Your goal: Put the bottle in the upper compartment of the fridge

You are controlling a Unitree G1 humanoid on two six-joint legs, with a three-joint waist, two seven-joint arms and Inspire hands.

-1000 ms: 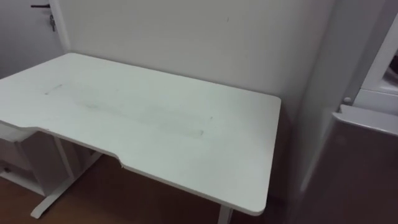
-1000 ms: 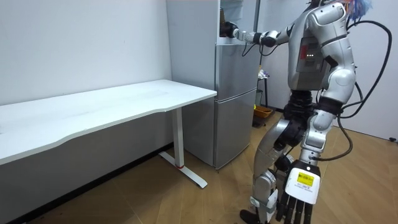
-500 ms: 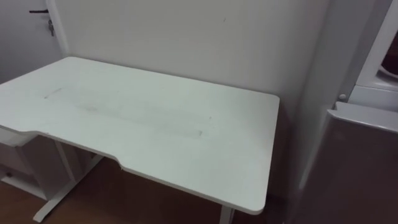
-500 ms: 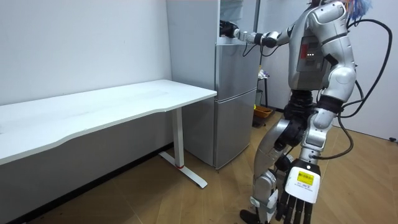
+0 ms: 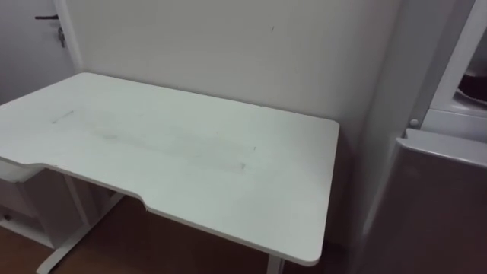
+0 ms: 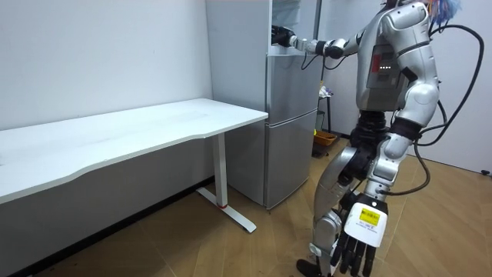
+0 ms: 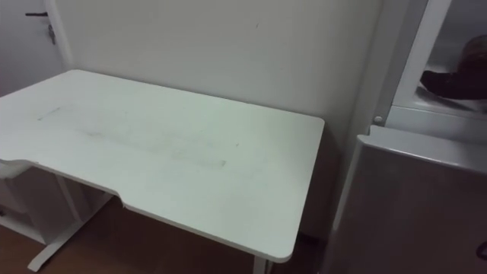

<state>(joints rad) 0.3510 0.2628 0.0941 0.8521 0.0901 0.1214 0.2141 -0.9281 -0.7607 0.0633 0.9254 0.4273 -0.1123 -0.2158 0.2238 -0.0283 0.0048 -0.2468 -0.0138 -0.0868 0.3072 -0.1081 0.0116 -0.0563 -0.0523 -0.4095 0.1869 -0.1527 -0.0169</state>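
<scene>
Plain pale wall [image 5: 228, 53] backed the whole scene. At the far left of the eye views stood a door [image 5: 23, 53] with a dark handle [image 5: 47, 17]. Next came a white desk [image 5: 190, 152], its far edge against the wall and its right end just beside the fridge [image 7: 411, 198]. The fridge's upper compartment [image 7: 456, 38] stood open above the closed lower door. The robot's right hand [image 7: 458, 78] reached into that compartment (a dark shape at the edge of the right eye view). I could not tell whether its fingers were curled or straight, nor whether the bottle was in it. In the room view the robot stood upright on the wooden floor [image 6: 254, 246] at the room view's right, facing the fridge, right arm stretched out level. Its left hand [image 6: 360, 235] hung low by its leg, fingers loose and pointing down, holding nothing.
</scene>
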